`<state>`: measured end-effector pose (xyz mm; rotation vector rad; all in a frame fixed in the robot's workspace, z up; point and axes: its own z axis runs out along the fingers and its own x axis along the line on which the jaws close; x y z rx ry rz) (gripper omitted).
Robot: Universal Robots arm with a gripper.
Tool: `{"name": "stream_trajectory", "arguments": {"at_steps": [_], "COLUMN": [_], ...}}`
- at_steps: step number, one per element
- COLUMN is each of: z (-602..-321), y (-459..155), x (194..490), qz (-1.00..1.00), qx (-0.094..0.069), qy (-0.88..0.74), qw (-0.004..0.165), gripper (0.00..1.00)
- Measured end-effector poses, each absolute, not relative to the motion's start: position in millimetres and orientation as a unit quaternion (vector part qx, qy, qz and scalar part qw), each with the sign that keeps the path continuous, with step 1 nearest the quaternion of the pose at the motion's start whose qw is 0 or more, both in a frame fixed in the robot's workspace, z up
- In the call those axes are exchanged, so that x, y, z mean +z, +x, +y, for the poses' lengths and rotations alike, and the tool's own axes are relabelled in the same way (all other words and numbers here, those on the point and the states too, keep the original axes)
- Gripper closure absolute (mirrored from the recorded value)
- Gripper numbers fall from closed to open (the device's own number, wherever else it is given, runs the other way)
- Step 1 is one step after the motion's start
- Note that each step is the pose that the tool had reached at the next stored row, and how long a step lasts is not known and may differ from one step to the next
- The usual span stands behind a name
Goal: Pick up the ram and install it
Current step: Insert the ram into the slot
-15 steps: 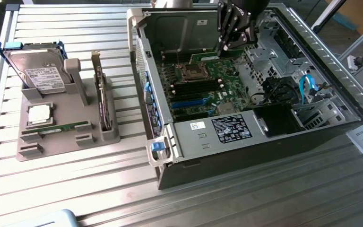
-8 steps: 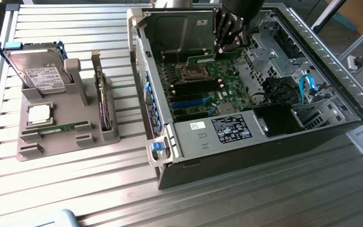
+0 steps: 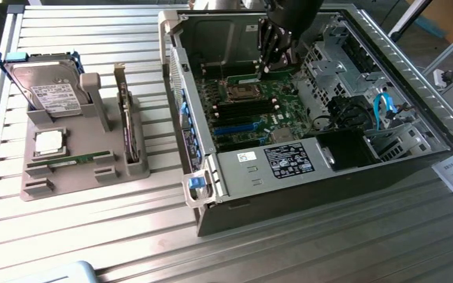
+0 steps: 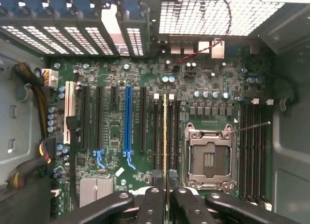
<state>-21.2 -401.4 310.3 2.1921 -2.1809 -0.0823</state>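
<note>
My gripper (image 3: 275, 36) reaches down into the open computer case (image 3: 439, 118) and is shut on the ram (image 3: 268, 50), a narrow stick with dark chips that hangs upright over the motherboard (image 3: 250, 109). In the wrist view the ram (image 4: 165, 132) shows edge-on as a thin line between my gripper's (image 4: 166, 187) dark fingers (image 4: 153, 202). It runs parallel to the long black memory slots (image 4: 158, 132) beside the empty processor socket (image 4: 209, 156). I cannot tell whether it touches a slot. Another green stick (image 3: 73, 160) lies in the grey holder (image 3: 69, 180) at the exterior view's left.
The holder also carries a hard drive (image 3: 49, 88), a dark expansion card (image 3: 124, 115) standing on edge, and a square silver chip (image 3: 49, 141). Inside the case are a power supply (image 3: 289, 162), blue cables (image 3: 380, 109) and a drive cage (image 3: 332, 59) close to the arm.
</note>
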Motion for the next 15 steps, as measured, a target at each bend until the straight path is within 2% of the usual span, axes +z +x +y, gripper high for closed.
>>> {"name": "stream_trajectory", "arguments": {"at_steps": [15], "z": [-408.3], "y": [-22.4], "x": [272.1], "qz": [-0.722], "qx": [-0.027], "qy": [0.691], "qw": [0.024], "gripper": [0.87]}}
